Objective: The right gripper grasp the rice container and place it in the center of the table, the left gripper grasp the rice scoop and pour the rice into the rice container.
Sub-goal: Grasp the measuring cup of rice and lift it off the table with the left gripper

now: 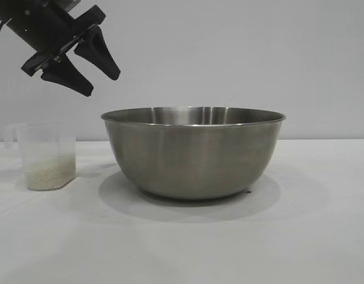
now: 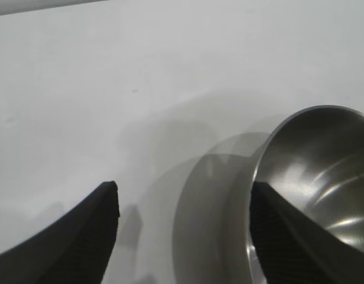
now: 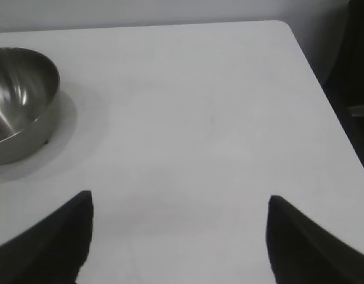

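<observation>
The left hand [image 1: 99, 80] hangs spread and empty above the rice scoop [image 1: 45, 155], which stands beside the rice container [image 1: 192, 152] mid-bench [image 1: 324, 236]. The right hand [image 3: 179, 236] is also spread, gripping nothing, over bare bench well apart from the container.

rice container [image 1: 192, 155] brushed grey steel | rice scoop [image 1: 45, 155] frosted translucent | rice [image 1: 50, 173] off-white | table [image 1: 182, 242] white

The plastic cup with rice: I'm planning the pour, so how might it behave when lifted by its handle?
The cup looks thin and translucent, so it is probably light and may flex under a tight squeeze. The rice fills only its bottom part, so it should stand steadily but the grains will likely shift once tilted. Its handle sits at the rim, so it may swing.
</observation>
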